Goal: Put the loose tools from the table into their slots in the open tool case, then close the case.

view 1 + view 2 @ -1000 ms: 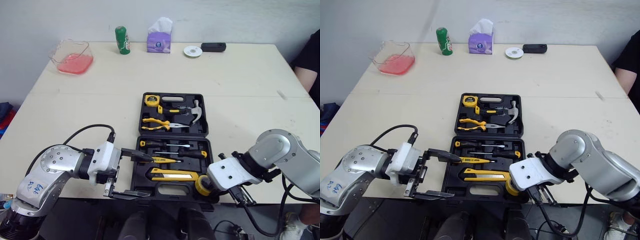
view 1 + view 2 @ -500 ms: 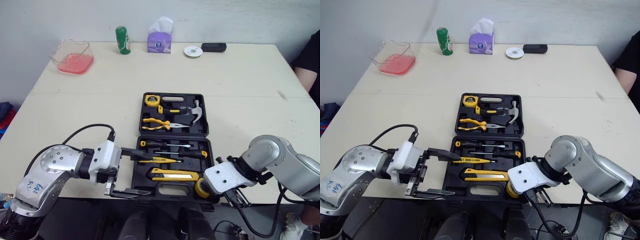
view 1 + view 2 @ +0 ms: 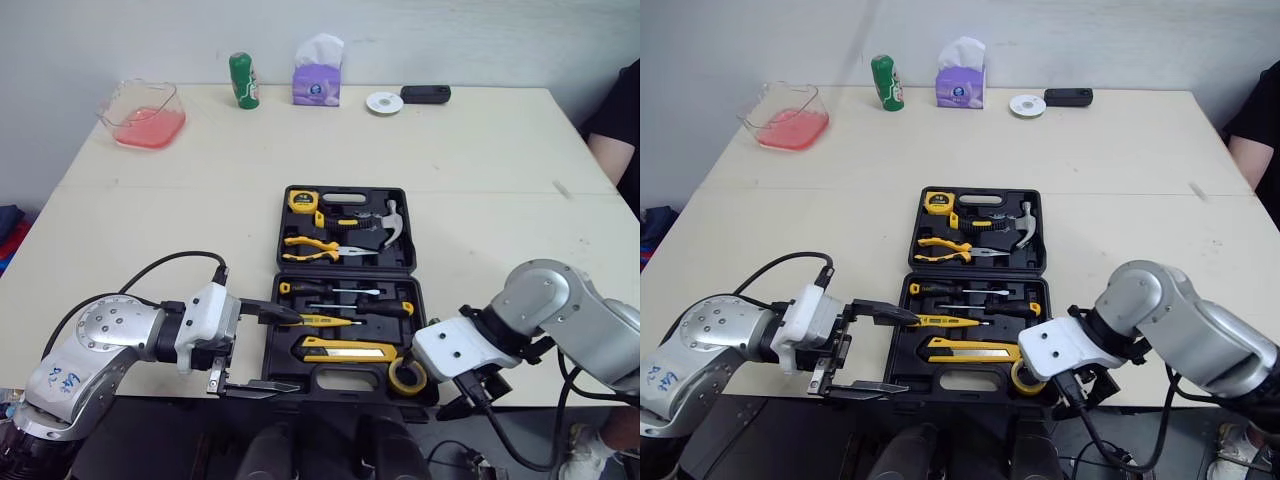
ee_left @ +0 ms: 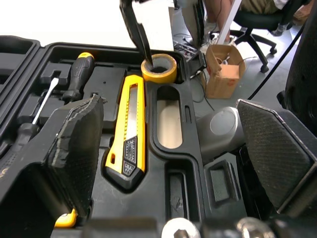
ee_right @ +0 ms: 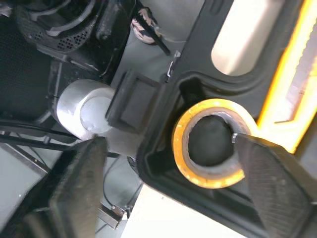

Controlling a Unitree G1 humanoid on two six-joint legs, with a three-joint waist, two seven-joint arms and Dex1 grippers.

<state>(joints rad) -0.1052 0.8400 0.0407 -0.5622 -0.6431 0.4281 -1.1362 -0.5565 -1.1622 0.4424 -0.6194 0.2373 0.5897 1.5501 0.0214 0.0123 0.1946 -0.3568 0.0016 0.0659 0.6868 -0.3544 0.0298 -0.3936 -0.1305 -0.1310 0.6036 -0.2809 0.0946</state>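
the open tool case [image 3: 370,262] lies on the counter [image 3: 150,220] near its front edge. the yellow tape roll [image 3: 406,375] sits in the near right corner slot, beside the yellow knife [image 3: 345,349]. the right tool [image 5: 169,143] is released, its fingers spread on both sides of the roll without touching it. the left tool [image 3: 295,350] is also released, at the case's near left edge.

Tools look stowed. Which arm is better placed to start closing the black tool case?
Probably left. The left gripper is open above table height, spanning the near-left corner of the black plastic tool case. The right gripper, also open, hangs off the near-right corner by the yellow tape roll.
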